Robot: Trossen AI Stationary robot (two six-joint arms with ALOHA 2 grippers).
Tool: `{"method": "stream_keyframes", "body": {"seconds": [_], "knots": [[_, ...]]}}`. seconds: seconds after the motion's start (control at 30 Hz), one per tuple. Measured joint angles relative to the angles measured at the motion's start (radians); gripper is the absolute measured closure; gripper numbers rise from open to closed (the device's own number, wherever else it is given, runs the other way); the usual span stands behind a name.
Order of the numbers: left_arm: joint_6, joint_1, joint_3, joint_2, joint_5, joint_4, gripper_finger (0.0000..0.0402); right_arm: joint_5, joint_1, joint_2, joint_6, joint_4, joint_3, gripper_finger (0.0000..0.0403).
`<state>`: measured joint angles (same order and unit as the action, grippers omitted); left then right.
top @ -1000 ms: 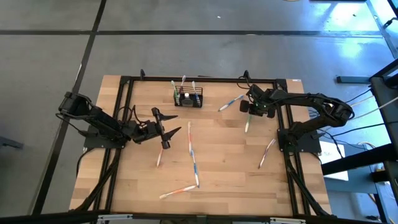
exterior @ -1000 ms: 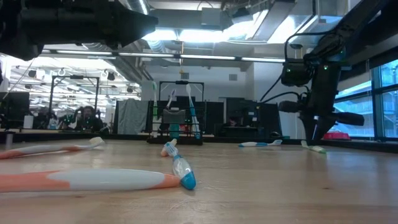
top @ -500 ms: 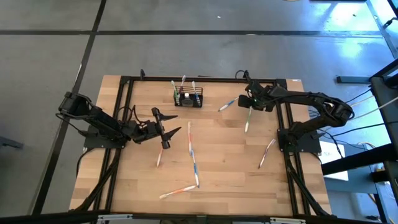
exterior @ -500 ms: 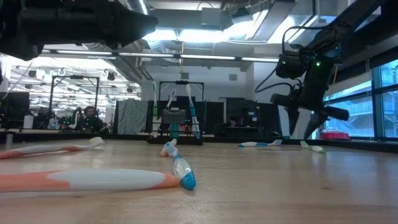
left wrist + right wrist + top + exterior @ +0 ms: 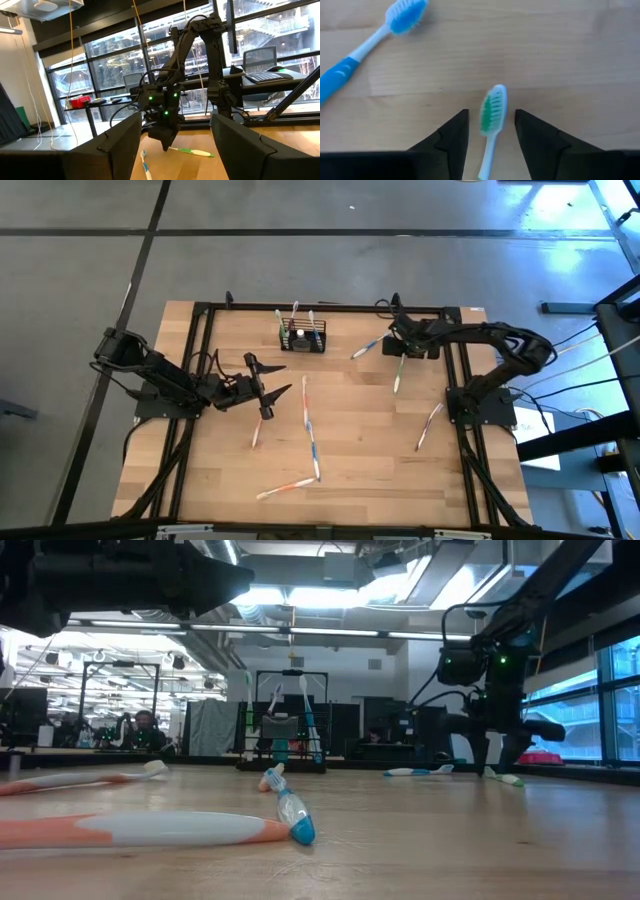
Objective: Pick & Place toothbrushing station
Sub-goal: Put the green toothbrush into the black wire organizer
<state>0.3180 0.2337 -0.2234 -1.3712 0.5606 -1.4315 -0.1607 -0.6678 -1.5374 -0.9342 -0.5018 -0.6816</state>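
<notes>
The toothbrushing station [image 5: 301, 338], a small black mesh basket with toothbrushes standing in it, sits near the table's far edge; the low view shows the station [image 5: 289, 736] at the back. My right gripper [image 5: 396, 340] is open, to the right of the station, pointing down. Its fingers stand on either side of the bristle head of a green toothbrush [image 5: 492, 116] lying flat on the wood, with a gap on both sides. A blue toothbrush [image 5: 367, 42] lies just beside it. My left gripper [image 5: 279, 378] hovers open at the table's left middle, with nothing in it.
Several loose toothbrushes lie on the wood: a white-orange one and a white-blue one [image 5: 309, 425] down the middle, an orange one [image 5: 287, 487] near the front, one [image 5: 257, 430] below the left gripper, one [image 5: 430, 424] at the right. A black frame rail [image 5: 320, 308] borders the table.
My right gripper has opened and shifted a little toward the table's far edge, ending over the head end of the green toothbrush. That toothbrush lies where it lay before.
</notes>
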Motion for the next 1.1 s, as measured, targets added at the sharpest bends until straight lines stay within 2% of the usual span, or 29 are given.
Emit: {"method": "stream_keyframes", "body": {"seconds": [0.23,0.5,0.63,1.1], "knots": [[0.0,0.0,0.0,0.0,0.0,0.0,0.0164,-0.033,0.0,-0.018,0.0,0.008,0.0,0.0264],[0.0,0.0,0.0,0.0,0.0,0.0,0.0164,-0.053,0.0,-0.019,-0.016,0.021,0.002,0.0345],[0.0,0.0,0.0,0.0,0.0,0.0,0.0164,-0.053,-0.001,-0.02,0.0,0.027,0.002,0.0373],[0.0,0.0,0.0,0.0,0.001,0.013,0.0164,0.015,0.025,-0.027,0.154,0.015,-0.135,0.0378]]}}
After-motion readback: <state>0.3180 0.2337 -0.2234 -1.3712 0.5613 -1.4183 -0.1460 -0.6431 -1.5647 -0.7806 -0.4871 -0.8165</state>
